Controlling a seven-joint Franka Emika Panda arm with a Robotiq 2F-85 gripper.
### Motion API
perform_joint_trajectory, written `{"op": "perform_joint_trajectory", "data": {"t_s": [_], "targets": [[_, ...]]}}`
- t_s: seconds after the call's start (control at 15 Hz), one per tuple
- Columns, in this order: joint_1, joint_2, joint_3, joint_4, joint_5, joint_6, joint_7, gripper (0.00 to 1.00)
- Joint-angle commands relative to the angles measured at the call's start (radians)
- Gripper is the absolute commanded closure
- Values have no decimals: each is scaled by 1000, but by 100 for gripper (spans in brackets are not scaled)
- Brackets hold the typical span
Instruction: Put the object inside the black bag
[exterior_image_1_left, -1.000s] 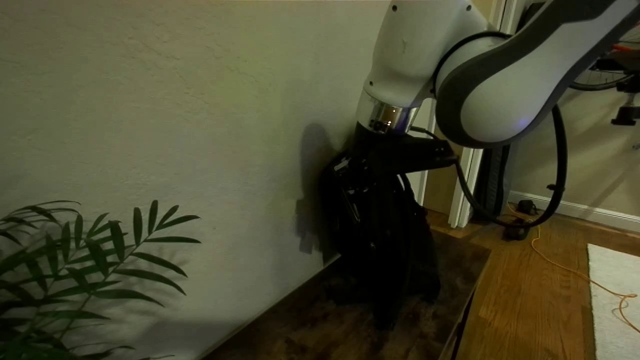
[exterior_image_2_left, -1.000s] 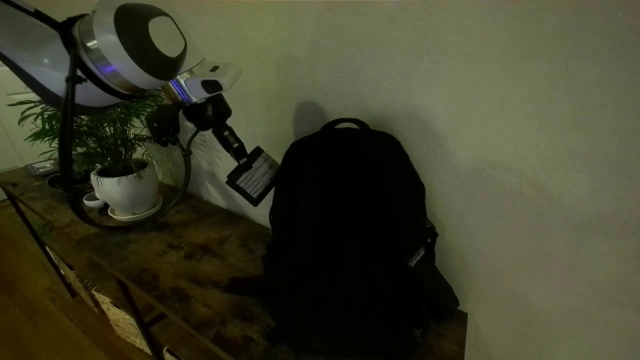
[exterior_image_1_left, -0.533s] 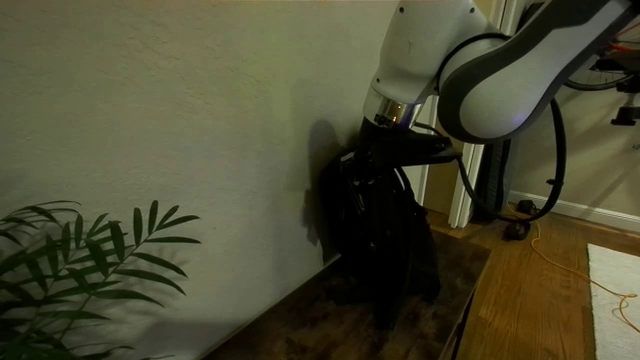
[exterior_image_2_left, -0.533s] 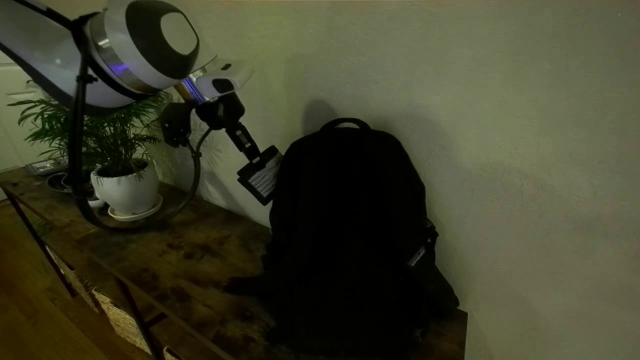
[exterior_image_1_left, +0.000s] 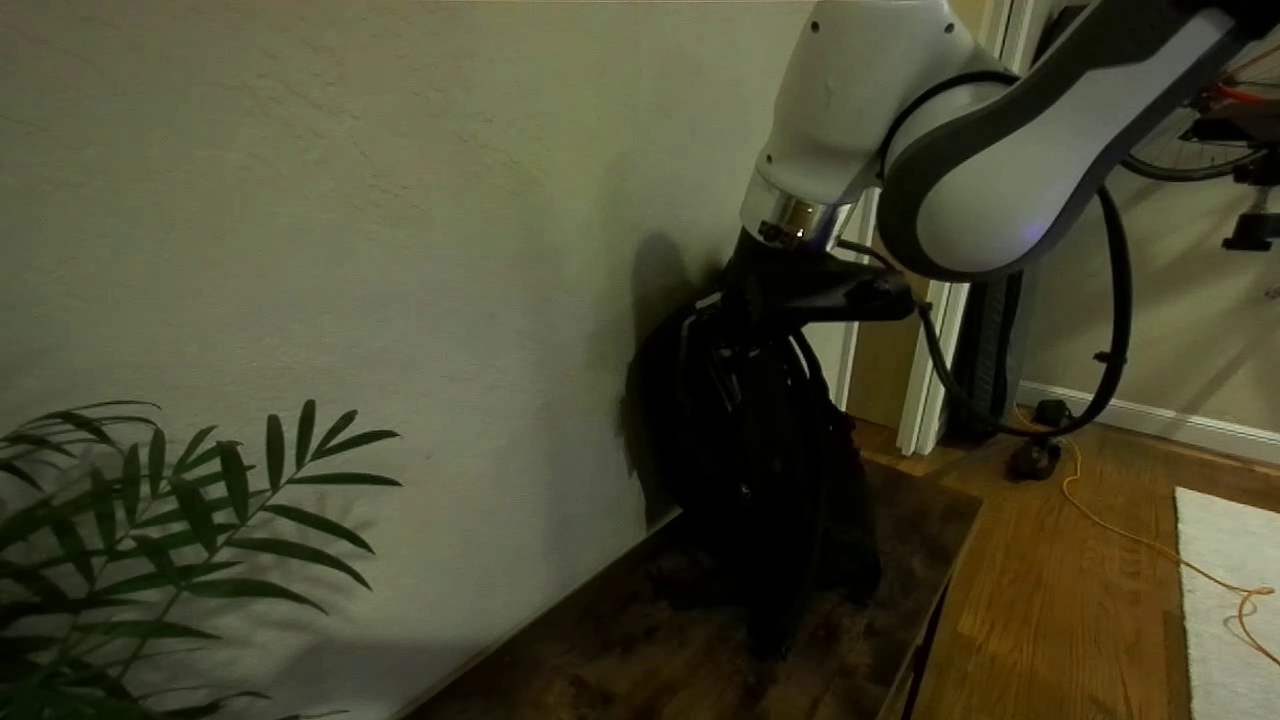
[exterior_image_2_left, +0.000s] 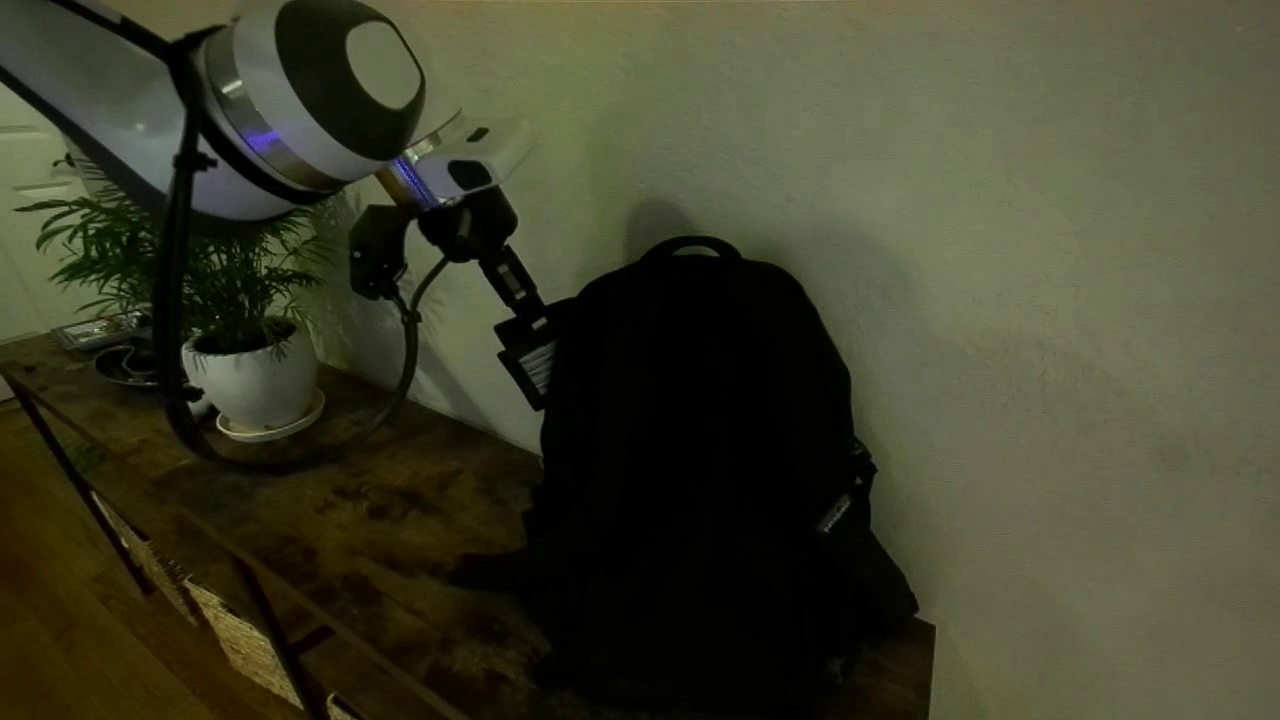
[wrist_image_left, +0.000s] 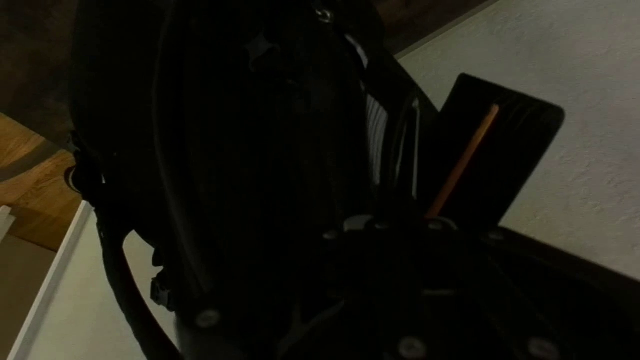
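Observation:
The black bag (exterior_image_2_left: 700, 450) is a backpack standing upright against the wall; it shows in both exterior views (exterior_image_1_left: 770, 500) and fills much of the wrist view (wrist_image_left: 240, 150). My gripper (exterior_image_2_left: 535, 318) points down and is shut on a flat black object (exterior_image_2_left: 535, 365) with a white striped face, held at the bag's upper side edge. Part of the object is hidden behind the bag. In the wrist view the object (wrist_image_left: 522, 135) shows a dark panel with an orange strip, beside the bag near the wall. The fingertips (wrist_image_left: 390, 225) are very dark there. I cannot tell whether it touches the bag.
The bag stands on a dark wooden table (exterior_image_2_left: 380, 520) along a pale wall (exterior_image_2_left: 1080, 300). A plant in a white pot (exterior_image_2_left: 255, 385) stands farther along the table. Leaves (exterior_image_1_left: 180, 540) show close in an exterior view. A loose cable (exterior_image_1_left: 1115, 330) hangs from the arm.
My gripper has moved with the held object toward the bag. More of the object's striped face is now hidden behind the bag's edge. The bag has not moved.

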Motion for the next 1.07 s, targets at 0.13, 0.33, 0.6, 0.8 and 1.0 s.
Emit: {"op": "perform_joint_trajectory", "data": {"t_s": [0.13, 0.33, 0.6, 0.8, 1.0], "targets": [[23, 0, -31, 0, -22, 10, 56, 94], [13, 14, -23, 15, -9, 5, 49, 94], [-25, 41, 16, 49, -5, -10, 44, 94], [-30, 72, 21, 79, 5, -18, 39, 94], [-27, 96, 12, 102, 8, -22, 41, 94]]}}
